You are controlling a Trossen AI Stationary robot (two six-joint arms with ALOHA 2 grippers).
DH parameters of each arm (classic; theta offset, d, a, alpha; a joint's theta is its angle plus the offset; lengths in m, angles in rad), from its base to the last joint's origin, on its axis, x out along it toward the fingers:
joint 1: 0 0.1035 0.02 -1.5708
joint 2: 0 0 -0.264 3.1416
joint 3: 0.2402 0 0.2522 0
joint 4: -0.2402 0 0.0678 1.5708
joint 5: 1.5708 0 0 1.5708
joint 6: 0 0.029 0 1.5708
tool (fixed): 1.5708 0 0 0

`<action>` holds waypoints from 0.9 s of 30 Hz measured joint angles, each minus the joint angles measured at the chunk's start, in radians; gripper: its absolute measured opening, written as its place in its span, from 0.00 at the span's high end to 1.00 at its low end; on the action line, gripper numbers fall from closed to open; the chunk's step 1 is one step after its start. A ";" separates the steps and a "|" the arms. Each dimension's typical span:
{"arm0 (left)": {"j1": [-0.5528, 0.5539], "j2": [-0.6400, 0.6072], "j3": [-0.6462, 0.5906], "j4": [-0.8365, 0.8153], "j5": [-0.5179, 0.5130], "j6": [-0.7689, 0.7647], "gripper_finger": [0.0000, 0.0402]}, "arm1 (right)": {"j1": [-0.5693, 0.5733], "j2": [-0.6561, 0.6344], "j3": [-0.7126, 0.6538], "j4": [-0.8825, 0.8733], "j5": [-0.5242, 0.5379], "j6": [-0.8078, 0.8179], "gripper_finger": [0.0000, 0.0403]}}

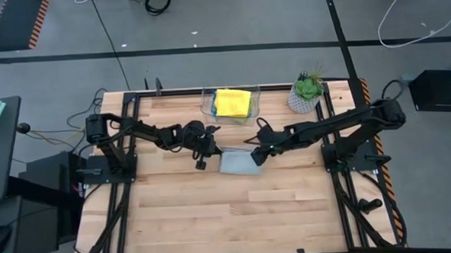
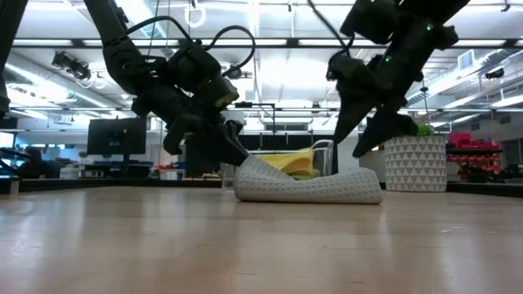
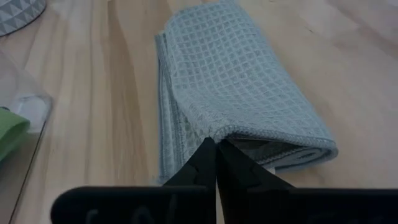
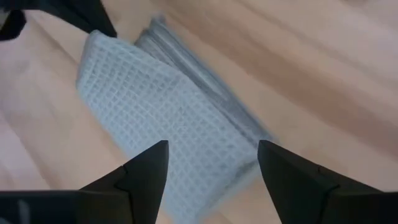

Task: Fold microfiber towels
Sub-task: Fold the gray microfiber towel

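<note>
The light blue towel [image 1: 237, 162] (already folded small) lies just in front of the clear bin [image 1: 206, 104]. One end is pinched by the left gripper [image 3: 216, 149]; the right gripper [image 4: 212, 162] hovers over it, spread. A final fold or a transfer to the bin is called for.

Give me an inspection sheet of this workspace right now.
Surface: wooden table, mostly bare.
Job's things: folded grey towel at centre; yellow towel in a clear bin, green one beside it.
Clutter: potted plant at the far right.
Grippers: left gripper shut on grey towel's edge; right gripper open above it.
Cables: loose cables on the floor.
Surroundings: grey floor, taped lines.
</note>
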 joint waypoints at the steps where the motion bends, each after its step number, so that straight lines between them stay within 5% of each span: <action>1: 0.000 0.000 0.000 -0.001 0.000 -0.003 0.98 | 0.005 0.013 0.000 0.004 0.000 0.036 0.37; 8: 0.000 0.000 0.000 0.010 -0.003 -0.019 0.98 | 0.047 0.100 0.000 0.006 0.025 0.192 0.44; 22: 0.023 -0.001 0.000 0.072 -0.028 -0.089 0.99 | 0.117 0.130 0.000 0.042 0.229 0.237 0.92; 27: 0.026 -0.001 0.000 0.086 -0.078 -0.112 0.99 | 0.152 0.102 0.000 0.021 0.318 0.284 0.98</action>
